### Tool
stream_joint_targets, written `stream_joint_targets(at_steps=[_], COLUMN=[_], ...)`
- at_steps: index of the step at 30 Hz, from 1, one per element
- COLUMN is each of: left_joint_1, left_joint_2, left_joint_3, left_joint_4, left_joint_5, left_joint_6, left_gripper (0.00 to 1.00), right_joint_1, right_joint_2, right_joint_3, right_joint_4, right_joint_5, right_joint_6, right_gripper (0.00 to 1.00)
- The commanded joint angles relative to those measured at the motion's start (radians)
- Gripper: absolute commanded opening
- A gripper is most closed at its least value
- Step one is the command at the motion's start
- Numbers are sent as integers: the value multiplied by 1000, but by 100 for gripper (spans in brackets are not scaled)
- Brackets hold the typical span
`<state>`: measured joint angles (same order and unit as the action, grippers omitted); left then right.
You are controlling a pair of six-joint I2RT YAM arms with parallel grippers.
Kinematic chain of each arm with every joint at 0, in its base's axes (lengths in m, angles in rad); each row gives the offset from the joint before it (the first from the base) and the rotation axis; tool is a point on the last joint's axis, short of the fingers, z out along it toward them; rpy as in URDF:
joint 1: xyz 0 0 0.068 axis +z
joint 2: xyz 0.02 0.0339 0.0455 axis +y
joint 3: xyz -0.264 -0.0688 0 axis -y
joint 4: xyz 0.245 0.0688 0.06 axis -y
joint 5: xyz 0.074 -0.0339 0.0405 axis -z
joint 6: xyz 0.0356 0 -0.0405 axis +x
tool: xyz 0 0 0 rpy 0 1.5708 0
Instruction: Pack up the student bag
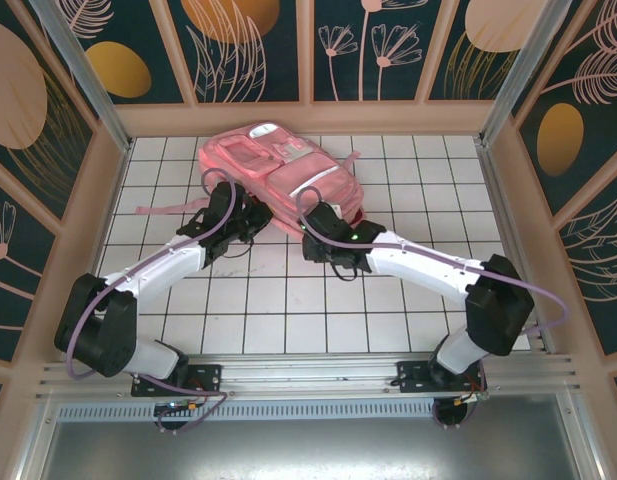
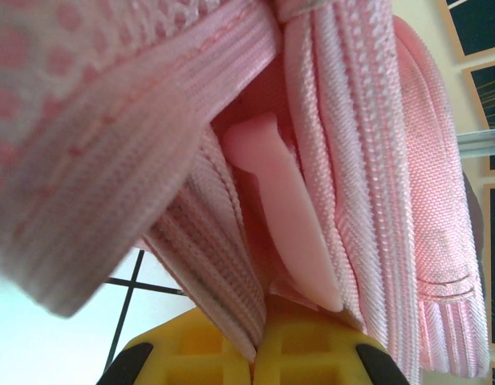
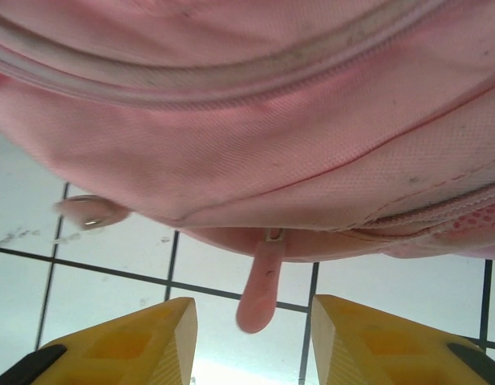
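Note:
The student bag (image 1: 278, 170), a large pink backpack, lies at the back middle of the tiled table. My left gripper (image 1: 250, 215) is at its near left edge. In the left wrist view my left gripper (image 2: 261, 321) is shut on a ribbed pink edge of the bag (image 2: 231, 265), with a pale pink plastic tab (image 2: 283, 208) just above the fingers. My right gripper (image 1: 310, 222) is at the bag's near right edge. In the right wrist view my right gripper (image 3: 251, 337) stands open under the bag (image 3: 255, 152), with a pink zipper pull (image 3: 259, 289) hanging between the fingers, apart from both.
A loose pink strap (image 1: 163, 210) trails left of the bag on the white tiled table (image 1: 288, 310). A second zipper pull (image 3: 91, 211) hangs left of the first. Wooden walls (image 1: 108, 200) enclose the table on the left, right and back.

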<state>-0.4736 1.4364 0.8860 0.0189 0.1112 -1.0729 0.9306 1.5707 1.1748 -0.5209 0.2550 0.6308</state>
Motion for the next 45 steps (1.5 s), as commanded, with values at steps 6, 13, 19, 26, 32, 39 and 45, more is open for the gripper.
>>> stream_joint_targets(at_steps=[6,13,19,26,32,39,45], left_joint_1=[4,3,4,11,98,113,115], left_joint_2=[-42,-44,-45,-53,-61,-65,-48], left_joint_3=[32,25,19,24,-13,-36,-19], left_joint_4=[99,101,99,35,-9,-19,-46], left_joint_5=[-39,-35,-36,-98,-71,-70,-74], left_joint_6=[36,36,38,47,3,14,54], left_gripper=[0,0,0,0,0,0,0], right_joint_1=[-12,-52,-77,-104,-161,-261,-324], right_joint_2=[61,84,90,44,-73,-141,-91], right_joint_3=[51,58,59,18,-102,-208,-214], right_joint_4=[-22,5,25,31,61,89,112], right_joint_5=[20,-2,-24,-35,-102,-179,-144], right_joint_6=[-1,-22,-47,-57,-70,-132,-170], right_gripper=[38,20,5,0,0,0,0])
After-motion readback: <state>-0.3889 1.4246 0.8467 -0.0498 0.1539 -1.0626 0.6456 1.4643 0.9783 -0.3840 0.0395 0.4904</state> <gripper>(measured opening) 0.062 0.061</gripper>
